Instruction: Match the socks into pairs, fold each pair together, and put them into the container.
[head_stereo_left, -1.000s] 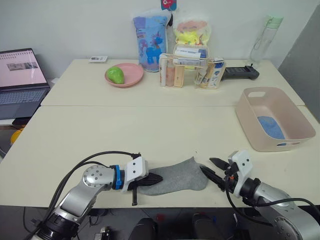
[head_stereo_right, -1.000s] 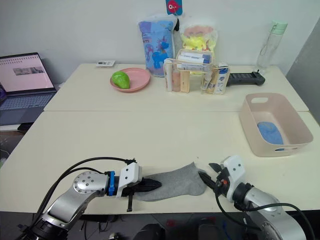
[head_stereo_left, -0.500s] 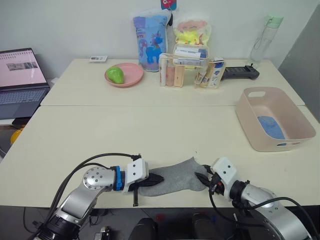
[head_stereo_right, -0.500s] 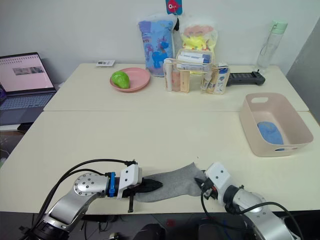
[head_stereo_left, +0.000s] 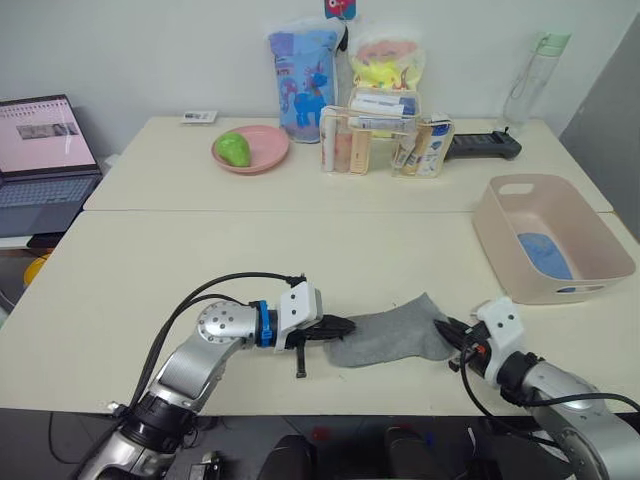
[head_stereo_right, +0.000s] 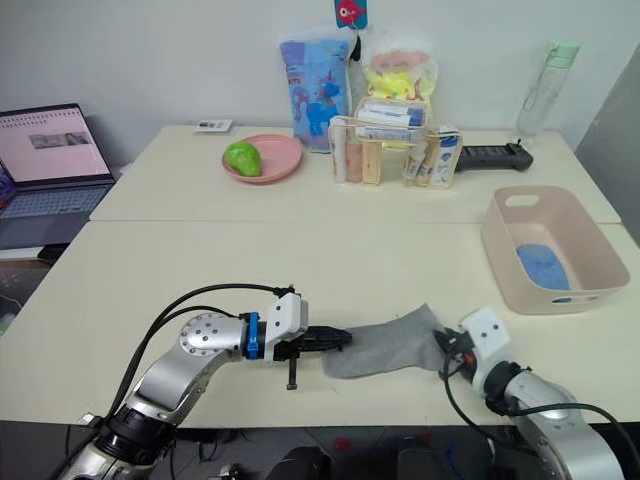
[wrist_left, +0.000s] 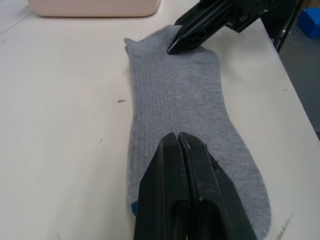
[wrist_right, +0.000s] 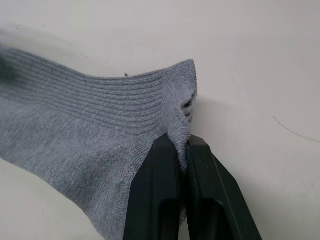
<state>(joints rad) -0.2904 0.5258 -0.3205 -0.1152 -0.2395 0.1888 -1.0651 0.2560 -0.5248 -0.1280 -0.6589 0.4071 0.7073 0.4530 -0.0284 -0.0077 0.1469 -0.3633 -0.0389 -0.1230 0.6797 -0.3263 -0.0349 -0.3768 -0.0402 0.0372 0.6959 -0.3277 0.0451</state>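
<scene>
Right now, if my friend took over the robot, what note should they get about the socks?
Left gripper: shut but empty, just above the toe end of the soft grey ankle sock.
Right gripper: shut on its cuff end.
The sock lies stretched flat near the table's front edge.
Pale pink rectangular plastic tub: holds a light blue sock bundle.
Done: blue apparently in.
Left: fold grey, place it in the tub, then any remaining socks.

Bright even indoor light, soft shadows, wrist-view foregrounds fairly sharp.

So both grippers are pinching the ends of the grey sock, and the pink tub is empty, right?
Not quite. Only the right gripper pinches the grey sock, and the pink tub isn't empty: the left eye view shows a light blue sock inside.
</scene>
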